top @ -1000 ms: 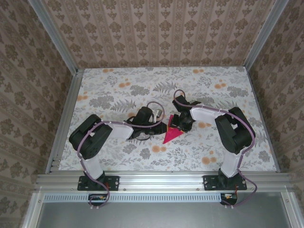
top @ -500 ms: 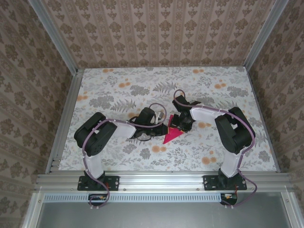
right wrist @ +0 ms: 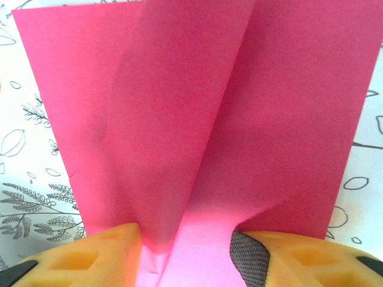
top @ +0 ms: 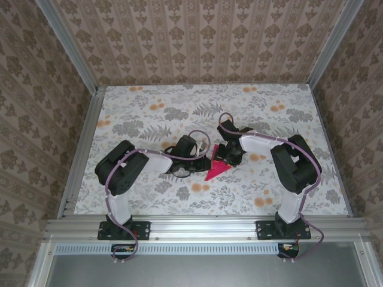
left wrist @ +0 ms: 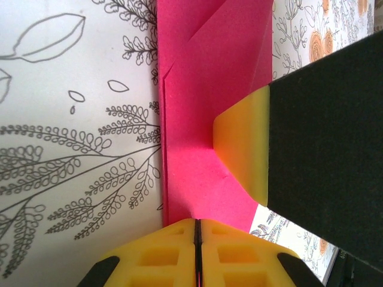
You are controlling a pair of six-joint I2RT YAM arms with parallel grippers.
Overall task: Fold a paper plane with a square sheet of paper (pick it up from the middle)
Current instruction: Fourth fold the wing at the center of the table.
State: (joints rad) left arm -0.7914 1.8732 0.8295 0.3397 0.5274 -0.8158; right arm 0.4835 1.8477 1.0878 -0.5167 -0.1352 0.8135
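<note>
The magenta-pink paper [top: 216, 170] lies mid-table, folded into a pointed dart shape with a centre crease, its tip toward the near side. In the left wrist view the paper [left wrist: 203, 113] lies flat with layered folds. My left gripper [left wrist: 197, 239] is shut, its yellow tips over the paper's near end. A yellow finger of the right gripper [left wrist: 242, 149] rests on the paper there. In the top view my left gripper [top: 201, 162] is at the paper's left edge and my right gripper [top: 226, 156] at its far end. My right gripper [right wrist: 185, 254] stands open, with a raised fold of the paper [right wrist: 197, 107] between its fingers.
The table [top: 149, 113] has a white cloth with grey leaf and orange flower prints. Patterned walls and aluminium rails [top: 84, 149] close it in on three sides. Both arms reach inward and meet over the middle.
My left arm has lowered its gripper at the paper's left edge. The right arm and the paper have stayed put.
</note>
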